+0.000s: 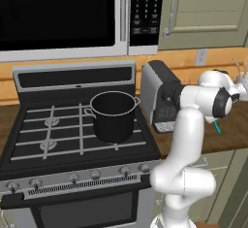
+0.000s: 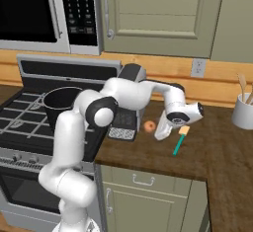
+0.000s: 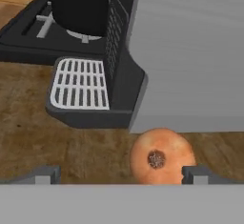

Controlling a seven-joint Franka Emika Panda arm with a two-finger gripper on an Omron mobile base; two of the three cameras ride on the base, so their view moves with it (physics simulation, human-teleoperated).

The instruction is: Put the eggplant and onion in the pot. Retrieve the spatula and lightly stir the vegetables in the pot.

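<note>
- The gripper (image 2: 159, 133) hangs low over the counter (image 2: 217, 152) with its jaws spread wide and nothing in their grip, just over the onion (image 2: 148, 126).
- In the hand view the onion (image 3: 162, 155) sits between the two fingertips (image 3: 193, 175), off-centre towards one of them, and just beside the coffee machine (image 3: 186, 51).
- The onion is a small round bulb with smooth orange-brown skin and a dark root spot. It is probably light, firm and apt to roll, and the papery skin may slip.
- The best hold looks to be across its widest middle, with the fingers level on either side. The machine's wall close behind leaves little room on that side.
- The pot (image 1: 113, 115) stands on the stove (image 1: 72, 139), well to the left. It is black, cylindrical and hard-walled, with a thin silver rim, two side handles and an open top; it looks empty from here.
- The spatula (image 2: 180, 140) lies flat on the counter just right of the gripper. It has a slim green handle and a pale orange blade, stiff and light by its look, best taken mid-handle.
- No eggplant can be made out.
- The counter is dark wood grain, flat and matte.
- A grey cup (image 2: 243, 111) with wooden utensils stands at the far right.
</note>
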